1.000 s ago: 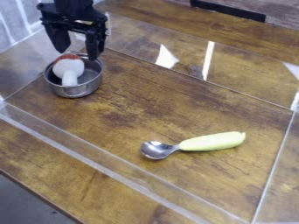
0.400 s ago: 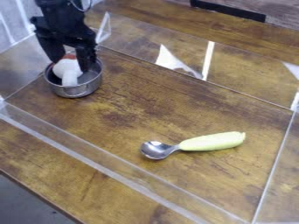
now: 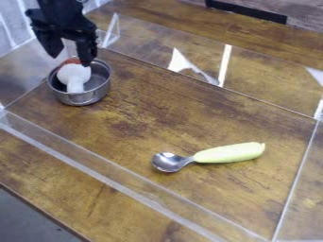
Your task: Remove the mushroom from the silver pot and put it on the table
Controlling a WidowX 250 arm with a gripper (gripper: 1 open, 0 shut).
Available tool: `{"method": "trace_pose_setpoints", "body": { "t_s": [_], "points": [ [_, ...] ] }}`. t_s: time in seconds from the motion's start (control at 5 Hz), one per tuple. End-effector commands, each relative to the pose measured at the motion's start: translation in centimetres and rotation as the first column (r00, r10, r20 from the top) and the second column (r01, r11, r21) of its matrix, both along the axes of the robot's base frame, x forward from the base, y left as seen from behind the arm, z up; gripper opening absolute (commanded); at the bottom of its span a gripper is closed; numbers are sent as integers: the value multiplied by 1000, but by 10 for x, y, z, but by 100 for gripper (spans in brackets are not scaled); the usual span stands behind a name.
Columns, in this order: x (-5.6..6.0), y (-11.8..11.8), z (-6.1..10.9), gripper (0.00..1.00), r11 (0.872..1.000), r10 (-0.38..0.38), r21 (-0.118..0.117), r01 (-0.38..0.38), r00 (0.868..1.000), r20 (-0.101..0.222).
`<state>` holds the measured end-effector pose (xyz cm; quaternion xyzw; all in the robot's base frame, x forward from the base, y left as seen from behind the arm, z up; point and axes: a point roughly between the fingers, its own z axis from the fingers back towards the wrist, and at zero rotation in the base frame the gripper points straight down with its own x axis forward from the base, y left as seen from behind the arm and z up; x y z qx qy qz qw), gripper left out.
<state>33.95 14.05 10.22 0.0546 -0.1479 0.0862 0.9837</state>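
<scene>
Black gripper at upper left of view, pointing down, jaws apart, one finger to each side of gap between them. Single arm reaches in from top edge, dark, its upper part cut off by frame.

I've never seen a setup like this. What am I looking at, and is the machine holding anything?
This is one view, from a camera looking down at an angle onto a brown wooden table with clear plastic-looking walls around it. The dark shape at the upper left is the end of a robot arm; its tool is the part that grasps.

Just below it sits a small shiny silver pot, and in the pot lies a toy mushroom with a white stem and a reddish cap. Nearer the camera, to the right, lies a spoon with a yellow-green handle.

The tool is open beside the mushroom's cap and does not appear to be holding anything. The job is to take the mushroom out and put it on the table.
</scene>
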Motion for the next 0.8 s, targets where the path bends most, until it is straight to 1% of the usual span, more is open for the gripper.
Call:
{"method": "trace_pose_setpoints", "body": {
  "t_s": [0.0,0.2,0.4,0.6],
  "points": [
    [10,-2,8,100,999,-44,27,42,996,72],
    [14,-12,-6,100,996,-84,30,82,993,78],
    [21,-18,-3,100,995,-96,43,93,992,79],
    [26,-13,3,100,991,-127,40,125,990,59]
  ]
}}
